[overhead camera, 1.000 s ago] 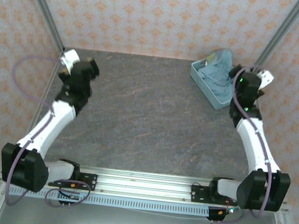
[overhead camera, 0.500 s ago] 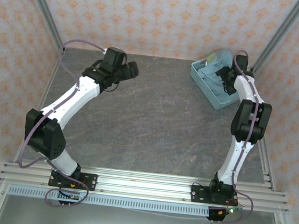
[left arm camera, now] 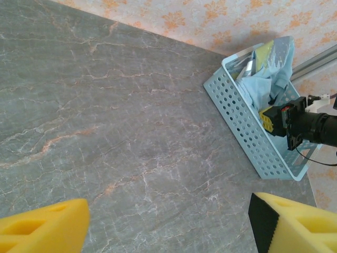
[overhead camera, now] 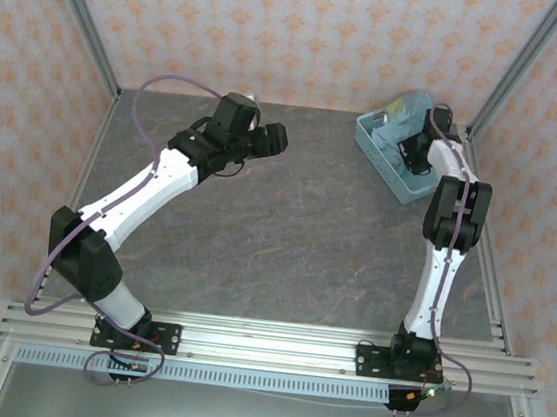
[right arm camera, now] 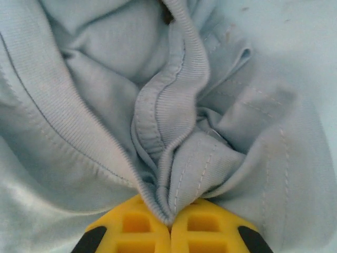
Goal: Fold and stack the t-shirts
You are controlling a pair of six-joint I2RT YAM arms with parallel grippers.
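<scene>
Crumpled light teal-blue t-shirts [overhead camera: 398, 134] lie bunched in the light blue perforated basket [overhead camera: 389, 169] at the back right of the table. My right gripper [overhead camera: 418, 154] reaches down into the basket. Its yellow fingers [right arm camera: 134, 232] are shut on a pinched fold of t-shirt cloth [right arm camera: 174, 158] with a ribbed collar seam. In the left wrist view the t-shirts [left arm camera: 268, 74] poke out of the basket [left arm camera: 253, 132], with the right arm's wrist [left arm camera: 316, 126] over them. My left gripper [overhead camera: 271, 139] hovers over the back middle of the table, open, nothing between its yellow fingertips [left arm camera: 45, 229].
The grey marbled tabletop [overhead camera: 276, 228] stretches between both arms. Patterned walls and metal posts [overhead camera: 522, 55] close in the back and sides. The basket stands close to the right post.
My left arm has swung from the far left toward the back middle of the table. My right arm has reached back and down into the basket and closed on the cloth.
</scene>
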